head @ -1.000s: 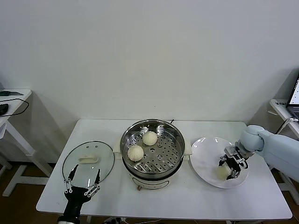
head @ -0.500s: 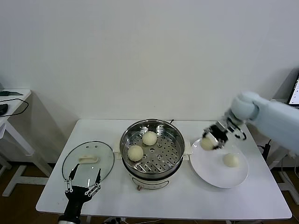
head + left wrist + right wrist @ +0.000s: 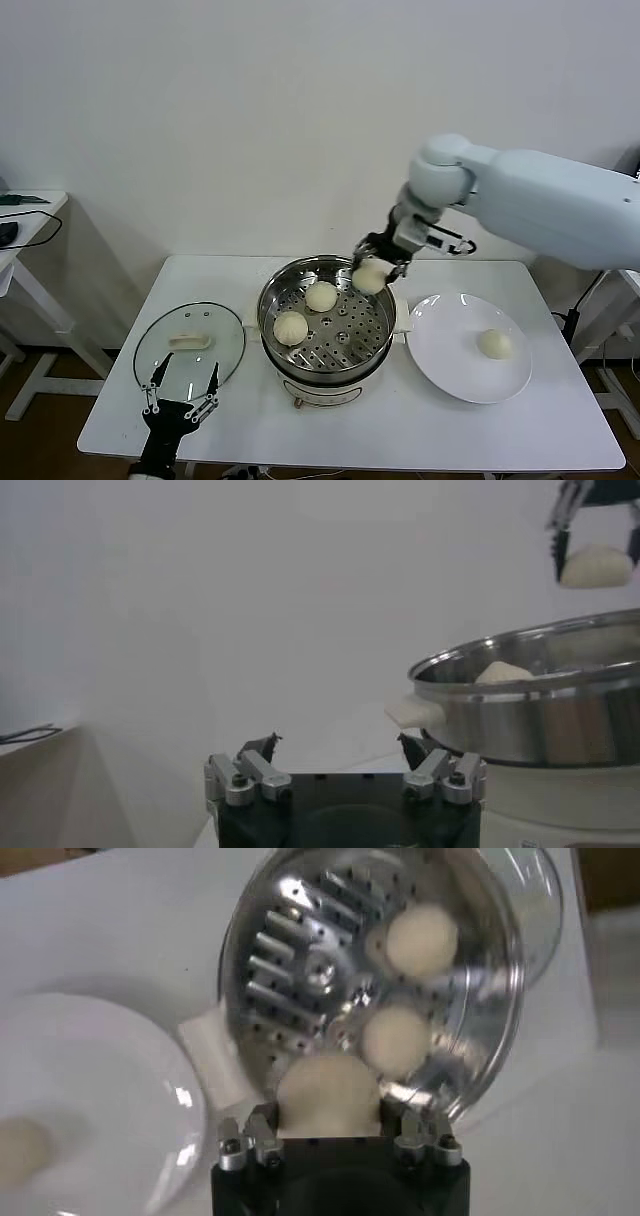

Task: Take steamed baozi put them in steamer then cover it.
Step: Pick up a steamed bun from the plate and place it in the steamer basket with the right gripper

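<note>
White matte tabletop (image 3: 330, 425) against a bare pale wall; no brand marks, labels or writing can be read on anything.

The right gripper (image 3: 378, 262) hangs above the far right rim of the steamer (image 3: 327, 322), its dark fingers clenched on a steamed baozi (image 3: 369, 277), a smooth, rounded cream dough bun. In the right wrist view that bun (image 3: 328, 1093) sits between the two jaws, with the perforated tray below it. The steamer is a round, shiny stainless-steel pot on a white base with cream side handles; its tray is polished metal punched with small holes and slots. Two more baozi lie on the tray, one toward the back (image 3: 321, 296) and one at the left (image 3: 290, 327), near each other but apart. To the steamer's right, just beside its handle, is a flat, glossy white round plate (image 3: 450, 370) with a fourth bun (image 3: 494, 344) on its right part.

The left gripper (image 3: 180, 400) hovers well above the table's near left edge, its thin metal fingers spread wide with nothing between them, just in front of a round clear glass lid (image 3: 215, 340) with a cream handle, lying flat left of the steamer.
</note>
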Robot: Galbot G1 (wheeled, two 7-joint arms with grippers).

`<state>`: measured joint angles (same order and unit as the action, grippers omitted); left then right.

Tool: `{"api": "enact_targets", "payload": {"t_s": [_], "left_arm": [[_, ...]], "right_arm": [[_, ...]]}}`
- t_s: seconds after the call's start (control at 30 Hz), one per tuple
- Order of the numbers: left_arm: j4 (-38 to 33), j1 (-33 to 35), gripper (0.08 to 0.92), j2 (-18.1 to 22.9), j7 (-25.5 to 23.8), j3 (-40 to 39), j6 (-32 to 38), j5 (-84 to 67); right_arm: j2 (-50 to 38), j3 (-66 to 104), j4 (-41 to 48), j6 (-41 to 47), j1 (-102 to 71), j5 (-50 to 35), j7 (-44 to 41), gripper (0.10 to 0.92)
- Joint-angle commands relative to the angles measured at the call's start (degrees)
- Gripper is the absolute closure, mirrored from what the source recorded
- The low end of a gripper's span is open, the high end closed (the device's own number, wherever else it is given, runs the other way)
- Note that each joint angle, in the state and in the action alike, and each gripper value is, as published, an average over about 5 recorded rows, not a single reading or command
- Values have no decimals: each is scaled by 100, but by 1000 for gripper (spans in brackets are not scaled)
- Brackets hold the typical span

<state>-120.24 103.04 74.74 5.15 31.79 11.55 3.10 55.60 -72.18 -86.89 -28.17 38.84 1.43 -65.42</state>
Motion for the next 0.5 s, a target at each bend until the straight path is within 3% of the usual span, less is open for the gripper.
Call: {"api": "enact_targets", "payload": {"t_s": [0.03,0.5], "left_arm": [[-15,-2,177,-9,-3,8,-14,-5],[-22,-29,177,4,-1,42,-8,-4]], "right_arm": [[768,-261,-463,-868,-21,536,83,362],[809,-372,-529,-1268,-544,1113,145,343]]}}
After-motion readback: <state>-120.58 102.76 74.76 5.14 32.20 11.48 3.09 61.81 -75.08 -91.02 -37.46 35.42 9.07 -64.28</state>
